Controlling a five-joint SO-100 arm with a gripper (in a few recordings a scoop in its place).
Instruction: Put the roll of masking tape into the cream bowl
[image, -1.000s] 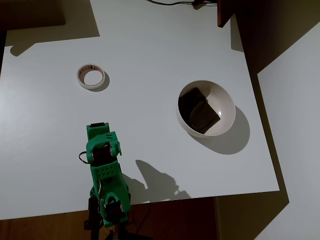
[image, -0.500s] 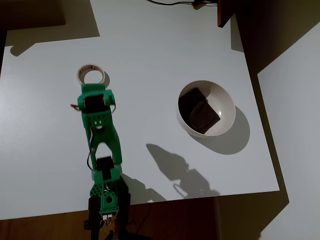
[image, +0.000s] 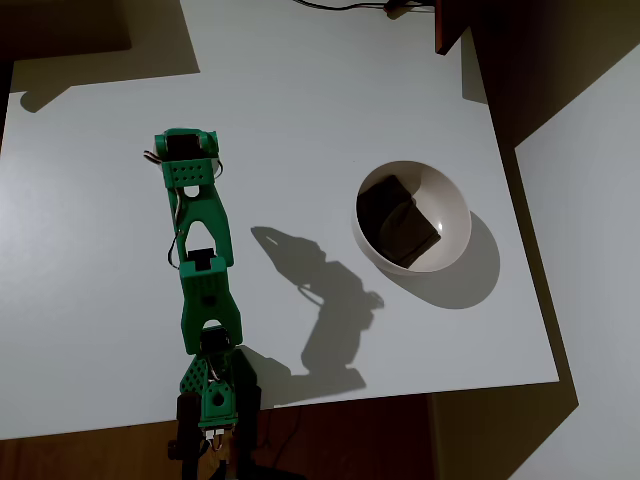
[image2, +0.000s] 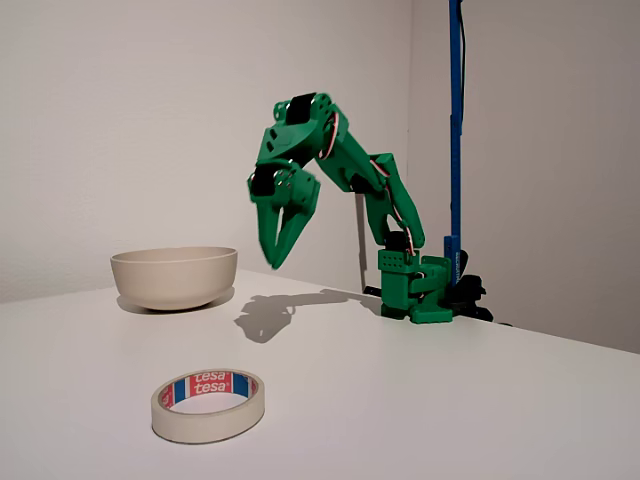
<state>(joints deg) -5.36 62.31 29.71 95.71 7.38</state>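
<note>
A: Item one, the roll of masking tape (image2: 209, 404). Location?

B: Lying flat on the white table (image2: 480, 400), nearest the camera in the fixed view, hole upward, red and blue printing on the inner core. Nothing touches it. In the overhead view the arm's head covers the spot where it lies.

A: Item two, the cream bowl (image: 450, 205).

B: Upright on the table, right of centre from above, well apart from the tape. A dark brown blocky object (image: 397, 220) sits inside it. In the fixed view the bowl (image2: 174, 277) stands at the left, behind the tape.

A: Item three, the green gripper (image2: 273, 258).

B: Raised clear above the table, pointing down, fingertips drawn close to a point with a narrow slot higher up between the fingers. Holds nothing. From above, the green arm (image: 200, 260) stretches from the near table edge toward the far left.

A: Other entries?

B: A blue upright pole (image2: 455, 140) behind the arm's base.
</note>
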